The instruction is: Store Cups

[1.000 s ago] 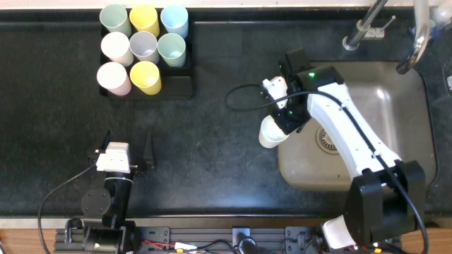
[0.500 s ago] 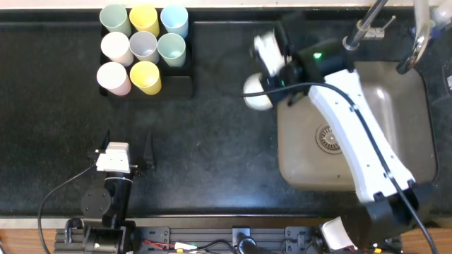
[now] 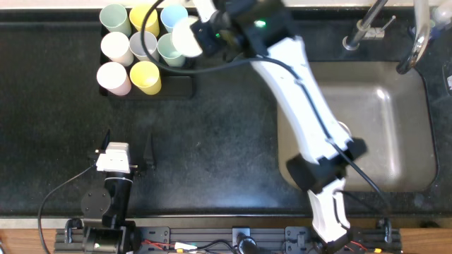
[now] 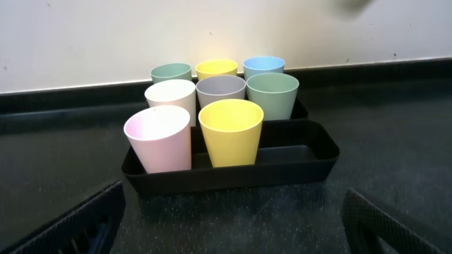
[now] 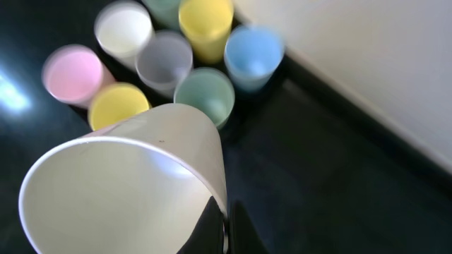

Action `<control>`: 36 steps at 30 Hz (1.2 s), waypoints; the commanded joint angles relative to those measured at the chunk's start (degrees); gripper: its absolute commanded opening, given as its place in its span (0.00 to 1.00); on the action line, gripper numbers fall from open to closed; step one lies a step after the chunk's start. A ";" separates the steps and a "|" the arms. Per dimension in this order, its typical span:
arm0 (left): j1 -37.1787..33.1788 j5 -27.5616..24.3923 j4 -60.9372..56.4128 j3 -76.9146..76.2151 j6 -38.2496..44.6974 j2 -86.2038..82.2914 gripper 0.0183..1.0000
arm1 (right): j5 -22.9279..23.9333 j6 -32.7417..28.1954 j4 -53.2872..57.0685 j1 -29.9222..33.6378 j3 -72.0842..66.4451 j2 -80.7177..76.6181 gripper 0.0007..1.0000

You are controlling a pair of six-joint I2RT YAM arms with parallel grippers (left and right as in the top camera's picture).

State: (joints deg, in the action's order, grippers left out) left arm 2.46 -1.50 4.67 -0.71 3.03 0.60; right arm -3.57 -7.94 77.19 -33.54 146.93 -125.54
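Note:
A black tray (image 3: 181, 86) at the counter's back left holds several pastel cups (image 3: 144, 46), with one corner slot (image 4: 296, 156) bare. My right gripper (image 3: 203, 31) is shut on a white cup (image 3: 186, 37), carried tilted above the tray's right side by the green cup (image 3: 171, 49). In the right wrist view the white cup (image 5: 127, 187) faces mouth-first toward the camera, its wall pinched by my gripper (image 5: 223, 224), and the tray's cups (image 5: 203, 93) lie below. My left gripper (image 3: 128, 150) hovers open above the counter in front of the tray, its fingers (image 4: 78, 224) spread wide.
A steel sink (image 3: 385, 127) is set into the black counter at the right, with a faucet (image 3: 367, 25) behind it. The right arm (image 3: 304, 106) stretches diagonally across the counter's middle. A pale wall (image 4: 226, 28) stands right behind the tray.
My right arm has swung from the sink's left edge up and left across the counter, carrying the white cup to above the tray. The left arm has kept still.

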 commanded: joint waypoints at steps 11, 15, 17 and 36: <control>-0.26 0.07 -0.09 0.26 0.61 -0.44 1.00 | 3.85 -1.25 -0.63 -6.64 1.14 -10.56 0.04; -0.26 0.07 -0.09 0.26 0.61 -0.44 1.00 | 4.90 -1.49 -0.76 -6.69 1.14 -12.11 0.04; -0.26 0.07 -0.09 0.26 0.61 -0.44 1.00 | 5.09 -1.49 -0.90 -6.73 1.14 -12.83 0.04; -0.26 0.07 -0.09 0.26 0.61 -0.44 1.00 | 6.75 -1.53 -2.89 -7.43 0.33 -16.61 0.04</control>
State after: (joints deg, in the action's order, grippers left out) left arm 2.46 -1.50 4.67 -0.71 3.05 0.60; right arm 2.17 -9.26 74.32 -40.25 146.93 -140.66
